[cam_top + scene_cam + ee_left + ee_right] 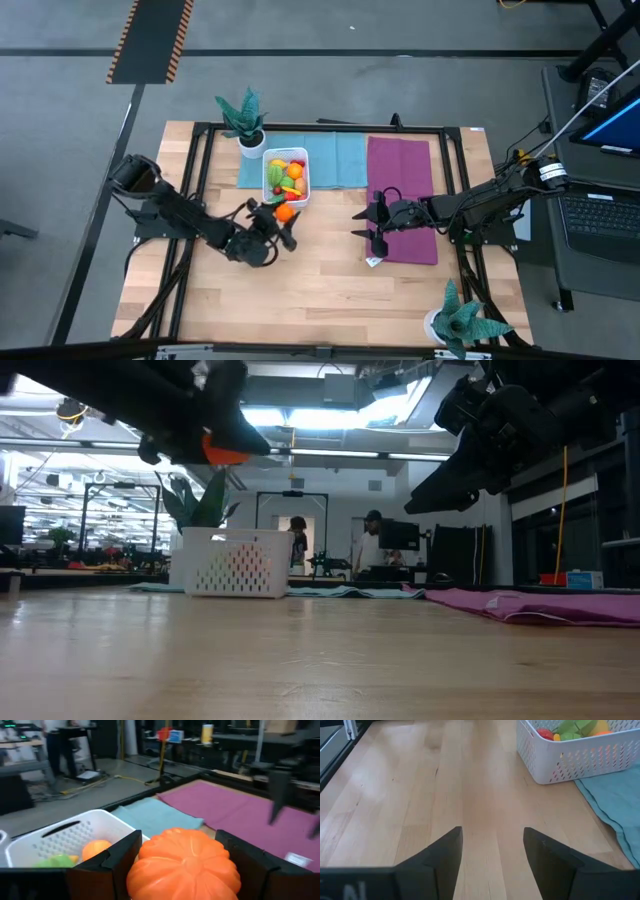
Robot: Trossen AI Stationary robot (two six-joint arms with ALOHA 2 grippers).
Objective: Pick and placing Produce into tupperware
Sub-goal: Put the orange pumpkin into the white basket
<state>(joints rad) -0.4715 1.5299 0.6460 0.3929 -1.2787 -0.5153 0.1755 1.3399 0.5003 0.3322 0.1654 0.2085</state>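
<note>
Hanging above the wooden bench (320,290), the left pincer (283,218) is clenched on an orange toy pumpkin (184,867), its two dark fingers (107,865) pressing the ribbed sides. From the low view the orange piece (225,454) rides well clear of the bench top, up over the near edge of the white tupperware (236,562). Seen from above, pincer and pumpkin (285,212) sit just at the near side of the tupperware (287,174), which rests on a teal cloth (335,158) toward the far middle of the bench. Inside it lie several pieces of produce (285,176): yellow, orange, green and red ones piled together. The right wrist view catches the red and green pieces (570,728) over the perforated wall.

The right pincer (377,228) waits to the right, over the near left corner of a magenta cloth (400,170), its fingers (432,857) spread apart and released, nothing between them, with bare wood showing in the gap.

A teal-leaved potted plant (246,120) stands just left of the tupperware's far corner, and another one (462,320) stands at the near right corner of the bench. Two people (335,540) show far off in the room behind.
</note>
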